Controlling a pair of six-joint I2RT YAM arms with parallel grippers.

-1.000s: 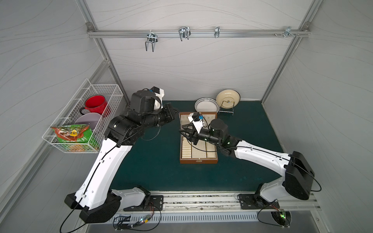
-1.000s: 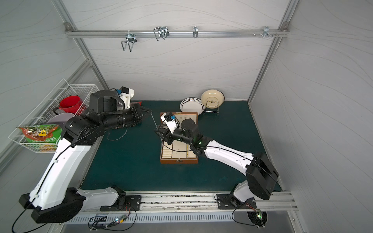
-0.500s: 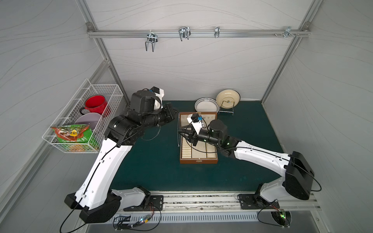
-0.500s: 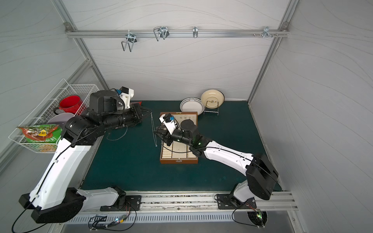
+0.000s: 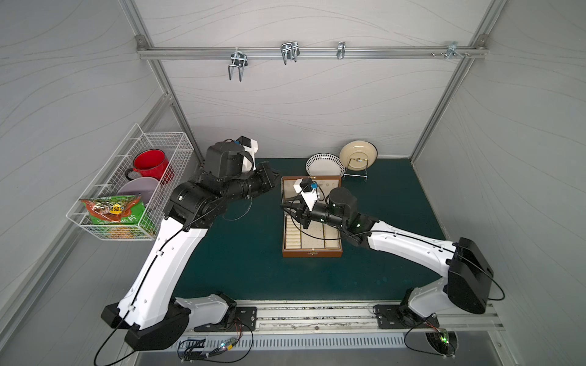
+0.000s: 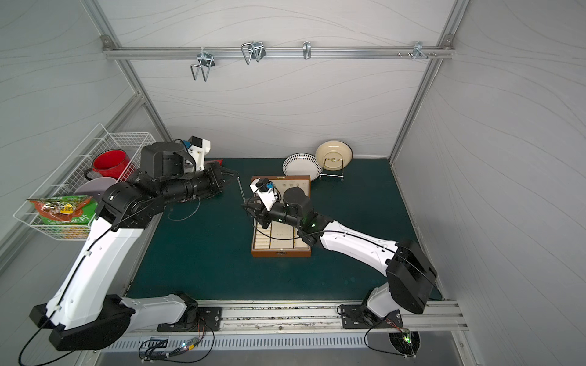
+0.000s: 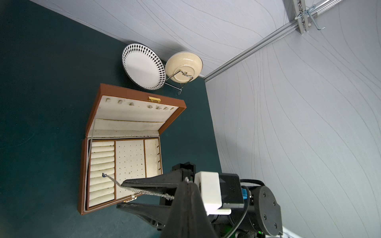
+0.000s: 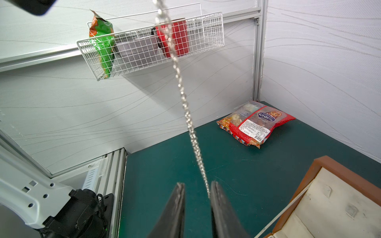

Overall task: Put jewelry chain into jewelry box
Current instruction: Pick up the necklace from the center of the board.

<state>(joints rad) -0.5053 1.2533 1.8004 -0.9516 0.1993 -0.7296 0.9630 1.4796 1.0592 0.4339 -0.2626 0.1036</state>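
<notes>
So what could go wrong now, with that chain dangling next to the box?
1. The chain hangs from the shut left jaws and passes between the right jaws, which stand apart; closing off-centre might knock it aside.
2. It hangs near the left edge of the box; let go here, part may land on the mat.

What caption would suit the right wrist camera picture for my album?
Silvery jewelry chain hanging between the right arm's parted jaws, jewelry box corner alongside, red snack packet beyond.
</notes>
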